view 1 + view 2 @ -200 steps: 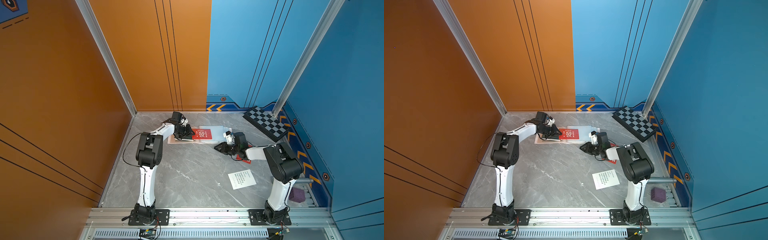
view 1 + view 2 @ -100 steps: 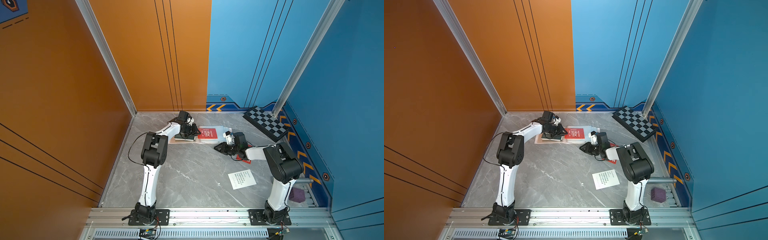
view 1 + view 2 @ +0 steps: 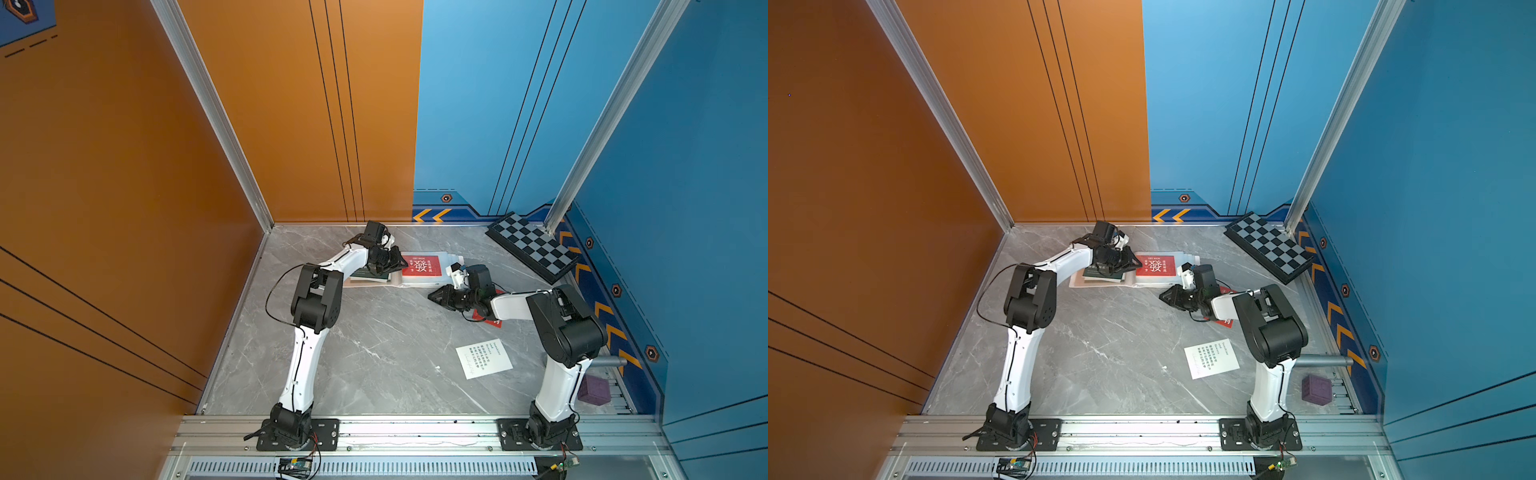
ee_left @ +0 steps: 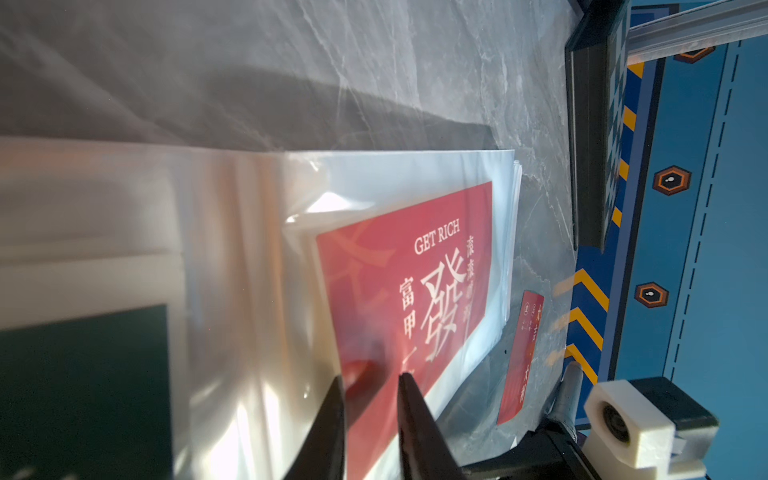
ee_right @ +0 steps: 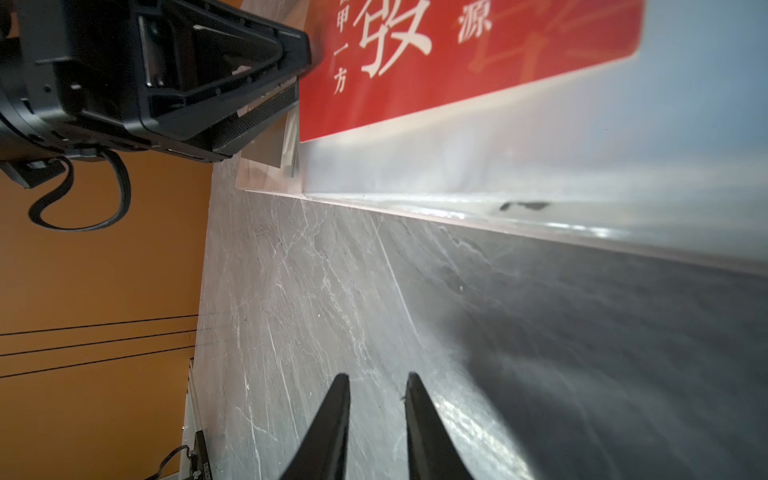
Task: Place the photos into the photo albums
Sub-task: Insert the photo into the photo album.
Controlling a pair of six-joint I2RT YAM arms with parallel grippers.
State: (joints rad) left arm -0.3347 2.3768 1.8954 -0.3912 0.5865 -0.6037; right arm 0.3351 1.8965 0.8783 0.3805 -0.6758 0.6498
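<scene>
Left wrist: left fingers (image 4: 328, 440) apart at edge of red card (image 4: 374, 282); right fingers (image 5: 330, 436) apart.

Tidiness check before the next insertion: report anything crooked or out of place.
The red card lies crooked on the album sleeve page, its edges tilted against the page's. A second red card sits partly under the right arm; a white card lies loose and skewed.

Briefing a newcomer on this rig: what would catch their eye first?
Probably the bright red card with a big white Chinese character, on the open clear-sleeved photo album at the far middle, left gripper at its edge. Then the white printed card alone on the grey marble tabletop near the right arm's base.
</scene>
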